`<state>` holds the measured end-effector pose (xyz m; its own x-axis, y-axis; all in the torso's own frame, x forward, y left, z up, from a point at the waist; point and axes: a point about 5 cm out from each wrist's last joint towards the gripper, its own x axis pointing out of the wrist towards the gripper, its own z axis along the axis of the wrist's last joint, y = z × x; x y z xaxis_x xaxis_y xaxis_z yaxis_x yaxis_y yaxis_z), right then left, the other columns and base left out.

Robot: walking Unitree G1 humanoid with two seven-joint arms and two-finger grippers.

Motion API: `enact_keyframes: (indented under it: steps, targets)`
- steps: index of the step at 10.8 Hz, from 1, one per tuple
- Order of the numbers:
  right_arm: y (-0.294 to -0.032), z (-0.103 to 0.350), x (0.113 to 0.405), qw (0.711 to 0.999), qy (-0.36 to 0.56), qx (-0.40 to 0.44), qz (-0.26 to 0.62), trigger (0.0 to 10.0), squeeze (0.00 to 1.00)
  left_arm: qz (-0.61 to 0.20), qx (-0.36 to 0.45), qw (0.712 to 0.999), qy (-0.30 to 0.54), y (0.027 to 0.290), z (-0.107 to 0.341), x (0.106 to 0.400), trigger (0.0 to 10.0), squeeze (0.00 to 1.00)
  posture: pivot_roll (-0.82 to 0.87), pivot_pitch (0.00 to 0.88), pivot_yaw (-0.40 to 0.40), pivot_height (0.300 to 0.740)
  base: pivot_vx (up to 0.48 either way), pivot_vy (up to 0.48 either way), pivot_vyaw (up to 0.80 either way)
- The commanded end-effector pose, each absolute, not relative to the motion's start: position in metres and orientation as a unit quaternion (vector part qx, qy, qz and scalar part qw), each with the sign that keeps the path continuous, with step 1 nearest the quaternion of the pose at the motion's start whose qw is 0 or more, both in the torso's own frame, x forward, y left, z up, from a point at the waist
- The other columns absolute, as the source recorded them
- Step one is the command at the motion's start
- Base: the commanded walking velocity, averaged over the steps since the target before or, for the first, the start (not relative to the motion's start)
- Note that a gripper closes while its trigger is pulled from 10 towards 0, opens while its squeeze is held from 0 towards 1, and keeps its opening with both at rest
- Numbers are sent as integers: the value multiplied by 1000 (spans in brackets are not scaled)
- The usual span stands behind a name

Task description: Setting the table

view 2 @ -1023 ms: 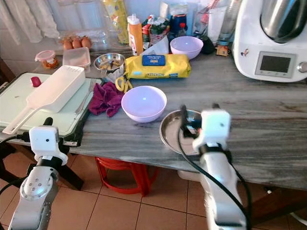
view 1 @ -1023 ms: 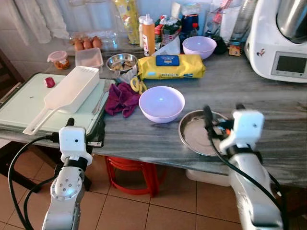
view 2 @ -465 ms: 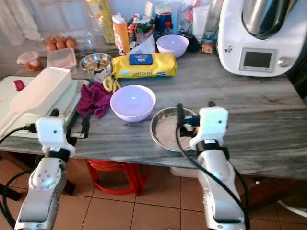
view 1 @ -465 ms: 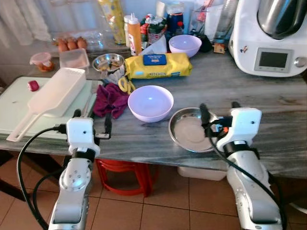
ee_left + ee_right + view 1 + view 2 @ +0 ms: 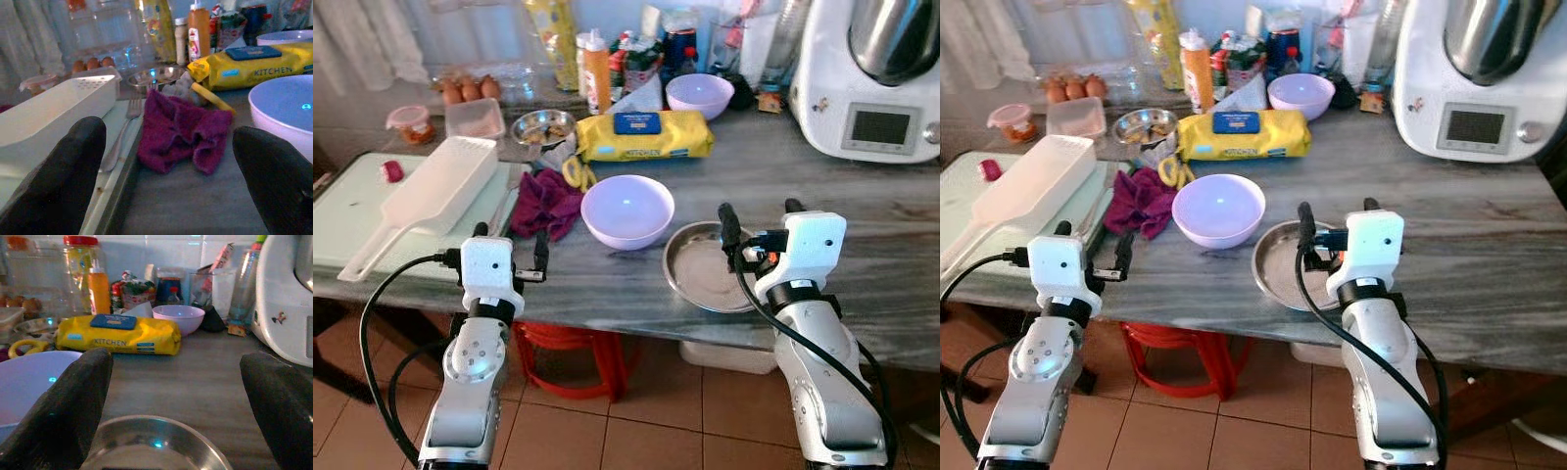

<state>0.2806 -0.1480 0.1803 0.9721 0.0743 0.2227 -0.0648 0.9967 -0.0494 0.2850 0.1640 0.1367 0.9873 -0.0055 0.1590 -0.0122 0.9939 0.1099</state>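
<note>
A lilac bowl [image 5: 627, 211] stands mid-counter, and a shallow steel plate [image 5: 697, 269] lies just right of it near the front edge. My right gripper [image 5: 759, 213] hovers open over the plate's near right side, holding nothing. At the counter's front edge my left gripper [image 5: 510, 245] is open and empty, pointing toward a crumpled purple cloth [image 5: 183, 129]. A fork [image 5: 124, 128] lies beside the cloth on the edge of the white tray [image 5: 352, 211]. A second lilac bowl [image 5: 699, 95] sits at the back.
A white perforated scoop [image 5: 435, 191] lies on the tray. A yellow wipes pack [image 5: 641, 135], yellow scissors [image 5: 573, 174], a small steel bowl [image 5: 536, 127], bottles and eggs [image 5: 470, 91] crowd the back. A white kitchen machine [image 5: 871, 78] stands at the right. A red stool [image 5: 573, 343] sits under the counter.
My left arm has moved slightly at the counter's edge, so its open fingers now reach over it toward the cloth. The camera shifted a little; the right gripper stays above the plate.
</note>
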Motion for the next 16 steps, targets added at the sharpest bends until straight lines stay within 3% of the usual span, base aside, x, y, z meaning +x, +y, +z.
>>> enact_keyframes:
  steps: [1, 5, 10, 16]
  targets:
    - [-147, 181, 281, 993, -115, -19, 34, 10000, 0, 4, 63, 995, -71, 167, 135, 287, 10000, 0, -155, 73, 77, 740, -428, 0, 0]
    - [-151, 178, 281, 994, -109, -12, 18, 10000, 0, -2, 64, 996, -66, 166, 133, 288, 10000, 0, -161, 80, 81, 740, -107, 0, 0]
    - [-155, 174, 286, 994, -101, -50, -6, 10000, 0, -12, 68, 995, -66, 164, 133, 289, 10000, 0, -158, 85, 85, 740, -379, 0, 0]
    - [-145, 166, 283, 996, -79, -7, 31, 10000, 0, -29, 73, 995, -65, 161, 133, 289, 10000, 0, -158, 94, 98, 740, -346, 0, 0]
